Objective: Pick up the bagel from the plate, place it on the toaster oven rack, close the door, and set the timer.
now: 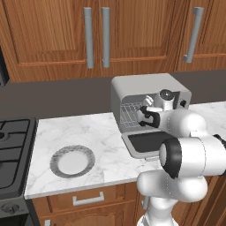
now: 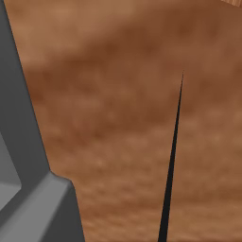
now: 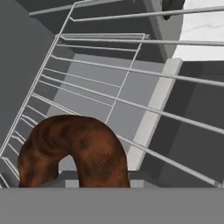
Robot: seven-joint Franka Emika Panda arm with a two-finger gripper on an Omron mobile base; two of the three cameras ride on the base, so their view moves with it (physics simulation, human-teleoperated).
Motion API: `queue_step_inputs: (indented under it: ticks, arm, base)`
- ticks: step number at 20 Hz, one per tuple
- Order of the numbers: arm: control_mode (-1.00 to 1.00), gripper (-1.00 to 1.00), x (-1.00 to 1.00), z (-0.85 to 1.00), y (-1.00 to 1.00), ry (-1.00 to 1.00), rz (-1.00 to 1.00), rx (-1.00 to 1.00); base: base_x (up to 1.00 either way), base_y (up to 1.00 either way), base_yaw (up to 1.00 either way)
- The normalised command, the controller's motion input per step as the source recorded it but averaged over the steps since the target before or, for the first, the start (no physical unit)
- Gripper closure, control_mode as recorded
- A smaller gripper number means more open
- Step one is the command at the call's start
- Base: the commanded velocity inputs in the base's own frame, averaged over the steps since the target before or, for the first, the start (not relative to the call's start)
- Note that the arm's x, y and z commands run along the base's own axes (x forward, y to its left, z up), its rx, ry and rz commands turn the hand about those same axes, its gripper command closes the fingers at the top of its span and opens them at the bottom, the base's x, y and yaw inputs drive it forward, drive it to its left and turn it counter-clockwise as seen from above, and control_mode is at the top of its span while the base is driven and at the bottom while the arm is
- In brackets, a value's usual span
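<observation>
If I let go now, the bagel [image 3: 74, 151] could roll or tip on the thin bars of the rack [image 3: 131, 74], slip between them, or slide out onto the door [image 1: 148, 142] lying flat in front. My pincer [image 1: 148, 117] sits at the oven [image 1: 145, 95] mouth, part-closed; I judge it is grasping the bagel, which looms at 7 o'clock in the hand view, over the rack. The plate [image 1: 55, 154] sits bare, well away at the oven's 8 o'clock.

The plate [image 1: 72, 161] lies on the counter [image 1: 106, 132] at eight o'clock from the toaster oven [image 1: 141, 90]; the bagel [image 3: 74, 151] sits over its rack [image 3: 131, 83].
</observation>
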Motion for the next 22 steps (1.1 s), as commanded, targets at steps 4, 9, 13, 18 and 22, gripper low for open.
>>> queue_step_inputs:
  ticks: [4,9,13,18,22]
  arm:
    - [-1.00,-1.00,0.01,-0.14,-0.06,0.04,0.00,0.01]
    - [-1.00,-1.00,0.00,0.00,-0.09,-0.09,0.00,0.05]
    - [-1.00,-1.00,0.00,0.00,-0.02,-0.17,0.00,0.06]
    - [-1.00,-1.00,0.00,0.18,-0.05,-0.05,0.00,0.05]
    - [-1.00,-1.00,-0.10,0.40,0.00,0.09,0.02,0.00]
  base:
    - [0.00,0.00,0.00]
    - [0.00,0.00,0.00]
    - [0.00,0.00,0.00]
    - [0.00,0.00,0.00]
    - [0.00,0.00,0.00]
